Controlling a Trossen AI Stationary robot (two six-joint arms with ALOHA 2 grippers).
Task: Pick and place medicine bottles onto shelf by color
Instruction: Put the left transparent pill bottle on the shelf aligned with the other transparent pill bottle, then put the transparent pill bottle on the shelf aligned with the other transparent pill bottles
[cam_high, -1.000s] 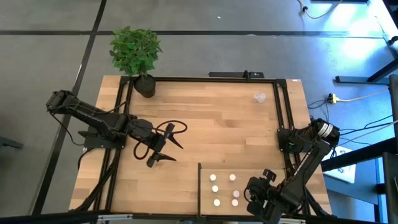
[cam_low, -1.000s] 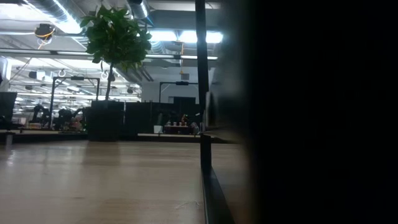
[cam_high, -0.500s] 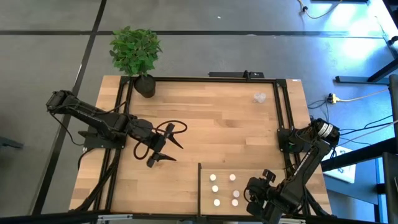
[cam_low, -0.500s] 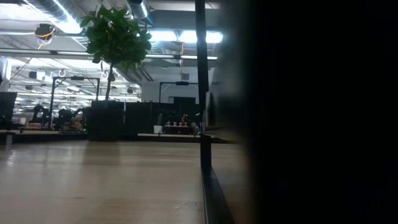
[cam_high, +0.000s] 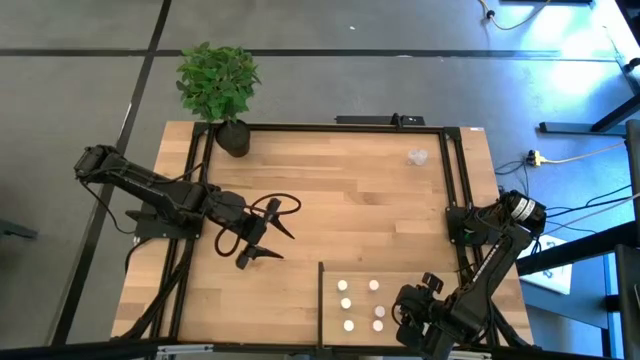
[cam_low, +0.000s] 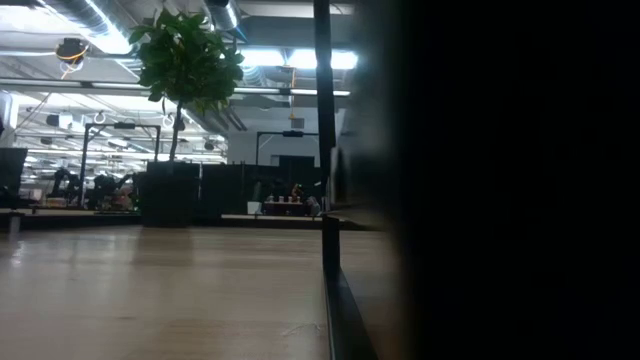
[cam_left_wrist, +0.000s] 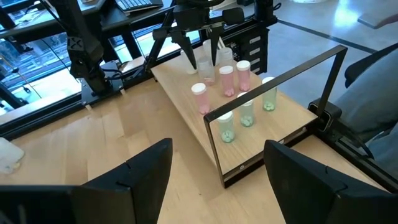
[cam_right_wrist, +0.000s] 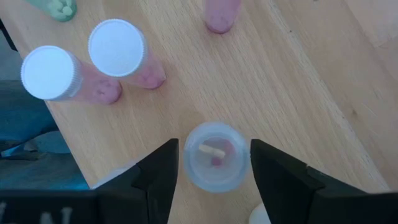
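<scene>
The right hand (cam_right_wrist: 211, 171) has just widened its fingers around a clear, uncapped plastic medicine bottle (cam_right_wrist: 214, 155) holding a few pills. The bottle stands upright on the pale wooden shelf (cam_high: 400, 290), apparently freed (though whether the pads have fully cleared its wall cannot be told). Near it on the shelf stand two pink white-capped bottles (cam_right_wrist: 118, 53). Judged from this, one placement is finishing. The left hand (cam_high: 258, 232) waits open above the planked wooden counter (cam_high: 350, 190), well apart from the shelf.
</scene>
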